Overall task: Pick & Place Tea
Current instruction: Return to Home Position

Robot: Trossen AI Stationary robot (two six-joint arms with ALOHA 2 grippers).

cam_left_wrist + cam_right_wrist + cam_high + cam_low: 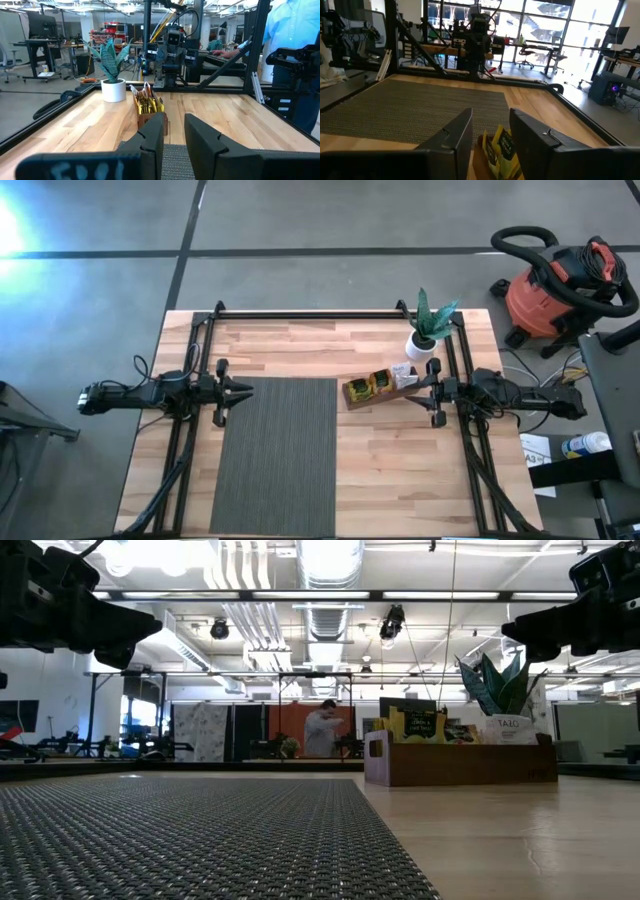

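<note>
Woven mat (275,455): dark, lying on the left half of the tabletop (400,480); no sachet shows on it

Left gripper (243,388): level at the mat's left edge, pointing across the tabletop; in its wrist view the jaws stand moderately apart with nothing between them

Right gripper (425,392): opposite, at the right side, just beside the near end of the wooden organizer (375,393); jaws parted and empty

Tea: yellow tea-bag sachets (502,145) stand on edge inside the organizer, packed together; no loose ones visible on the bare wood

Potted plant (425,330): white pot, just behind the organizer, near the right arm's frame

Beyond the tabletop: a red shop vacuum (555,290) on the floor, well apart

Step in hand: by my reading, the return to the home pose, with both arms drawn back and facing each other

Progress: sorting looks finished, judging by the cleared mat

Next move: little more than settling at rest; the right arm should lift or retreat straight back, so it does not brush the organizer or tip the sachets
</note>
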